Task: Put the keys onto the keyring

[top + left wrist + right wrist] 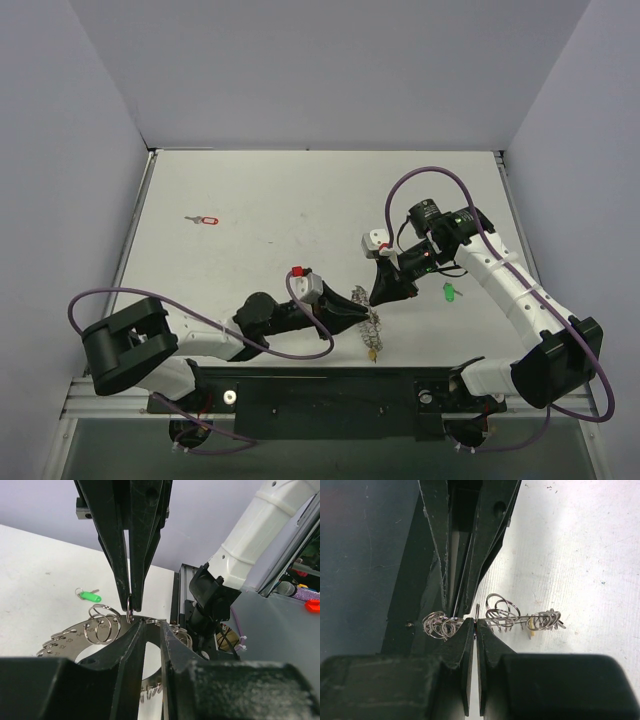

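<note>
Left gripper (pixel 362 312): We saw it stretched out low from the left, over the near middle of the worktop (pixel 300 190). Its two fingers were a little open around the rim of the keyring (pixel 374 330).

Right gripper (pixel 381 297): It came in from the right and pointed down at the same spot. Its tips were just beside the left gripper's tips. They were pinched tight on one small loop (pixel 130 614) that sat on the keyring's rim.

Keyring: It was between the two grippers, but only the right one held it. From the top it looked thin, because we saw it from its edge. From the left wrist we saw its flat silver face. We could not tell if it touched the worktop.

Other loops (pixel 501 611): Many small wire rings hung along the rim, on both sides of the right gripper's fingers.

Yellow piece (pixel 532 625): It was at the end of the keyring that was nearest the arm bases.

Green key (pixel 449 292): It lay on the worktop just right of the right gripper, near it but not touching. No gripper held it.

Red key (pixel 205 219): It lay far off on the left part of the worktop, well apart from both grippers and from the keyring.
</note>
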`<state>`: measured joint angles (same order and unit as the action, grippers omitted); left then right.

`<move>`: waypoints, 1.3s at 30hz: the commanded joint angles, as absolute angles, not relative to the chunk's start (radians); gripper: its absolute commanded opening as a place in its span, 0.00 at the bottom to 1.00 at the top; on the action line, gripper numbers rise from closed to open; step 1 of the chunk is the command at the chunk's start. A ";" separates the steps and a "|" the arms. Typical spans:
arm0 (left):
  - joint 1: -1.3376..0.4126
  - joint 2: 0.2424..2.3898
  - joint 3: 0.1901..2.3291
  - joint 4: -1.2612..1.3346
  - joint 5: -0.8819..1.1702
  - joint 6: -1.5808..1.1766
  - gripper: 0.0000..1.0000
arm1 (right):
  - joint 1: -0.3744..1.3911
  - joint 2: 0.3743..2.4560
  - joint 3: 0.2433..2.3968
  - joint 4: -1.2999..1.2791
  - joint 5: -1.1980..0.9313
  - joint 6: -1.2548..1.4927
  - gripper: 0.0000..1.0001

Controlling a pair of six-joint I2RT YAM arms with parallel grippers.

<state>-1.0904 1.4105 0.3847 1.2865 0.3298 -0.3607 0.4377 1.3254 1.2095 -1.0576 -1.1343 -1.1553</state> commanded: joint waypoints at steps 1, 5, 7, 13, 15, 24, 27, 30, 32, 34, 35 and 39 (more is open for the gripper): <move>-1.086 1.425 0.434 1.264 0.339 -0.359 0.28 | 0.431 1.299 1.204 -1.077 -1.218 -1.158 0.00; -1.086 1.405 0.449 1.166 0.313 -0.333 0.27 | 0.431 1.299 1.204 -1.077 -1.219 -1.160 0.00; -1.086 1.393 0.460 1.106 0.301 -0.305 0.27 | 0.431 1.302 1.204 -1.075 -1.220 -1.158 0.00; -1.086 1.352 0.466 1.005 0.226 -0.258 0.32 | 0.431 1.301 1.203 -1.075 -1.223 -1.160 0.00; -1.086 1.341 0.459 1.011 0.206 -0.252 0.33 | 0.431 1.301 1.204 -1.075 -1.221 -1.158 0.00; -1.086 1.309 0.439 1.149 0.187 -0.255 0.36 | 0.433 1.307 1.204 -1.077 -1.223 -1.160 0.00; -1.085 1.308 0.436 1.186 0.204 -0.264 0.36 | 0.433 1.305 1.203 -1.075 -1.223 -1.160 0.00; -1.086 1.315 0.430 1.204 0.224 -0.273 0.36 | 0.433 1.305 1.203 -1.075 -1.221 -1.158 0.00; -1.086 1.316 0.426 1.212 0.229 -0.276 0.36 | 0.431 1.305 1.201 -1.075 -1.221 -1.158 0.00; -1.086 1.318 0.422 1.223 0.233 -0.282 0.36 | 0.433 1.305 1.200 -1.075 -1.221 -1.158 0.00; -1.086 1.318 0.419 1.236 0.233 -0.282 0.36 | 0.433 1.304 1.201 -1.077 -1.221 -1.158 0.00; -1.086 1.310 0.403 1.261 0.242 -0.288 0.36 | 0.433 1.302 1.201 -1.075 -1.220 -1.158 0.00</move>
<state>-1.0897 1.3373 0.4057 1.1156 0.2165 -0.2729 0.4370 1.3251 1.2060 -1.0557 -1.1629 -1.1519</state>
